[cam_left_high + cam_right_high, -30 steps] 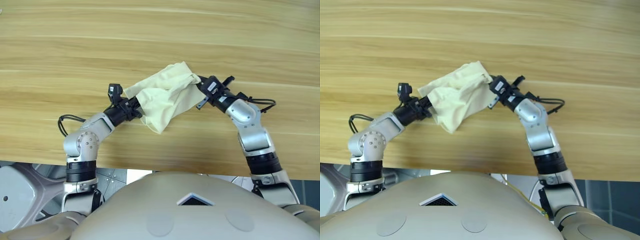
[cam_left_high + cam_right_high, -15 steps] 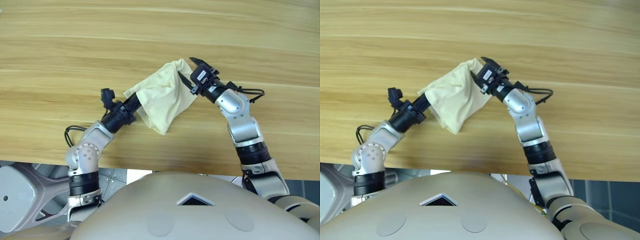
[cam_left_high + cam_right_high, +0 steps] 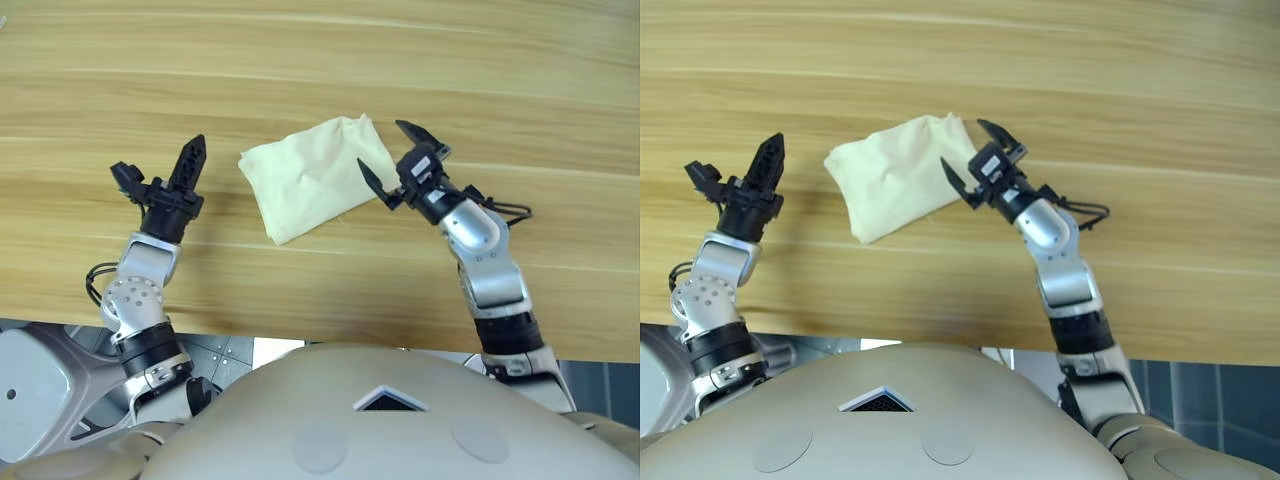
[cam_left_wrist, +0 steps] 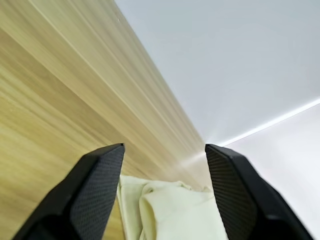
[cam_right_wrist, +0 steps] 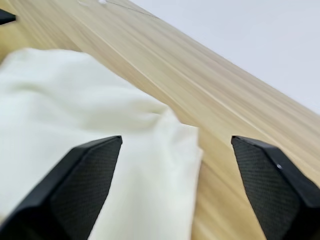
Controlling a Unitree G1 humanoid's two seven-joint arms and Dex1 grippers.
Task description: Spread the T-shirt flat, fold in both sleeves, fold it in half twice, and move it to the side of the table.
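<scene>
Folded shirt (image 3: 305, 180) lies on the worktop (image 3: 300, 60). Left hand (image 4: 165, 146), at its 9 o'clock, gapes empty; right hand (image 3: 383, 146), at its 3 o'clock edge, is spread wide, empty.

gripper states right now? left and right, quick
Left gripper: open, empty.
Right gripper: open, not gripping the T-shirt.

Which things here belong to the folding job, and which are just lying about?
Job: folded pale yellow cloth T-shirt; black two-finger left gripper, open; black two-finger right gripper, open.
Just there: light wooden table, bearing the shirt.
</scene>
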